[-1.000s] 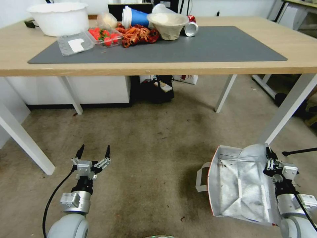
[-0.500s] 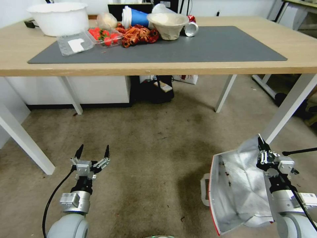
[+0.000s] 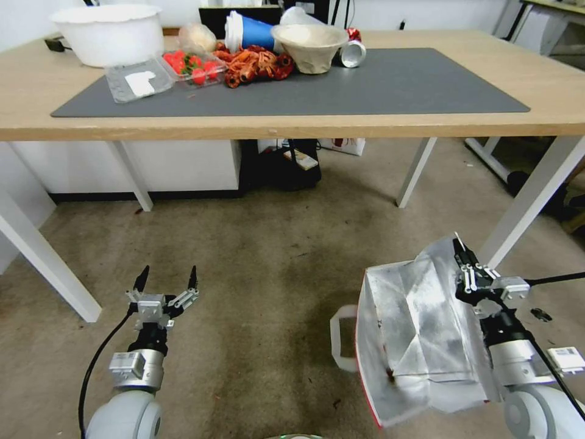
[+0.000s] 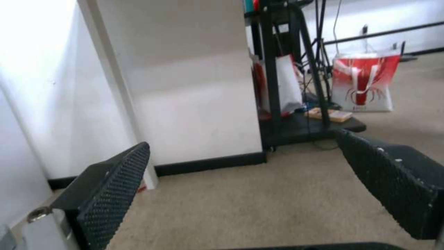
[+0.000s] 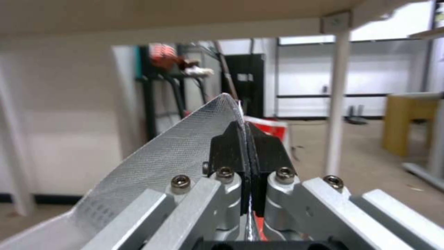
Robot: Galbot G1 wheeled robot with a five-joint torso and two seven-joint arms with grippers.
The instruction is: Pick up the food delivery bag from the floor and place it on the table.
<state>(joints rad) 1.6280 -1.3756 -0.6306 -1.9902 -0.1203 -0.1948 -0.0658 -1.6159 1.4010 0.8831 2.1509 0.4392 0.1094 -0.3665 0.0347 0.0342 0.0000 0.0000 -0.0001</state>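
The food delivery bag (image 3: 414, 335), foil-lined with a red edge and a white strap handle, hangs tilted just above the floor (image 3: 268, 280) at the lower right. My right gripper (image 3: 461, 253) is shut on the bag's upper rim; in the right wrist view the black fingers (image 5: 231, 146) pinch the foil wall (image 5: 166, 163). My left gripper (image 3: 167, 277) hovers open over the carpet at the lower left, holding nothing; its two black pads (image 4: 116, 180) stand wide apart. The table (image 3: 573, 91) with its dark grey mat (image 3: 390, 79) spans the top of the head view.
On the table's left part stand a white tub (image 3: 109, 33), a strawberry tray (image 3: 195, 66), red crayfish (image 3: 256, 64), a paper bowl (image 3: 311, 46) and a can (image 3: 352, 53). White table legs (image 3: 530, 201) rise near the bag. A black stand (image 3: 286, 164) sits under the table.
My right gripper has risen and shifted left with the bag's rim in it; the bag has lifted, tipped and swung leftward. The left gripper has barely moved.
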